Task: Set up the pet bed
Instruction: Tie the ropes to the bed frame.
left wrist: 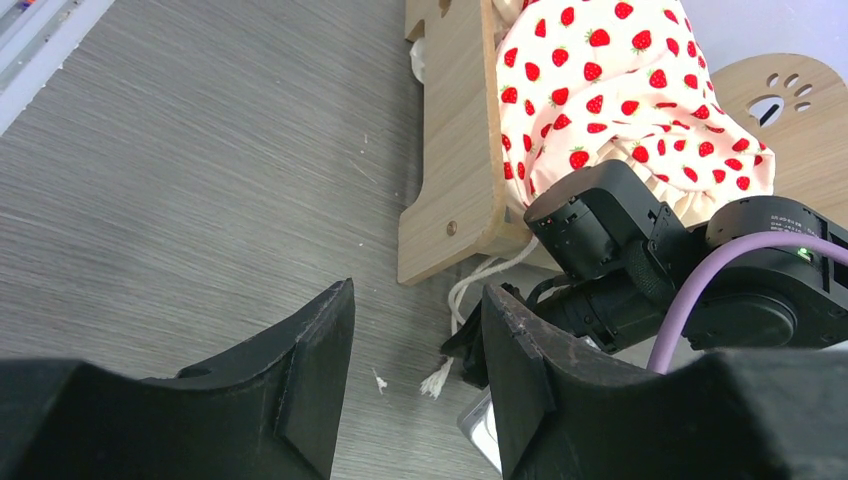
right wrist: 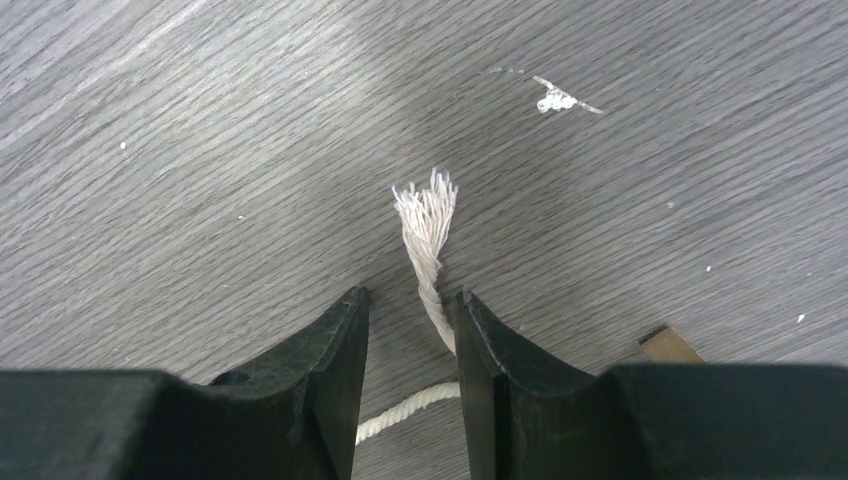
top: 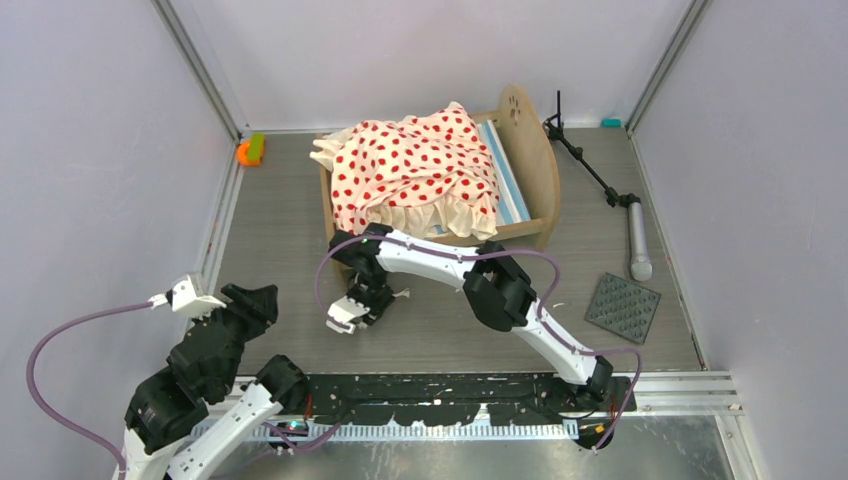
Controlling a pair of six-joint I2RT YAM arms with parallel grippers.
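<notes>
Pale lilac walls [top: 90, 150], grey wood-grain tabletop [top: 270, 235], even light

left arm [top: 215, 345], right arm [top: 440, 262]: jaws apart

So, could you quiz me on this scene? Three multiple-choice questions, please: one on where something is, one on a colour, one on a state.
1. Where is the studded mat relative to the pet bed?
A) on it
B) on the table, to its right
C) behind it

2. What colour are the spots on the bedding?
A) blue
B) green
C) red

3. How does the right tool stand to the frayed cord?
A) open, cord between its fingers
B) clamped on the bed frame
C) far from the cord

Answers: 1 B, it lies flat near the right wall. 2 C, red on cream. 3 A, the fingers stand wider apart than the cord.
</notes>
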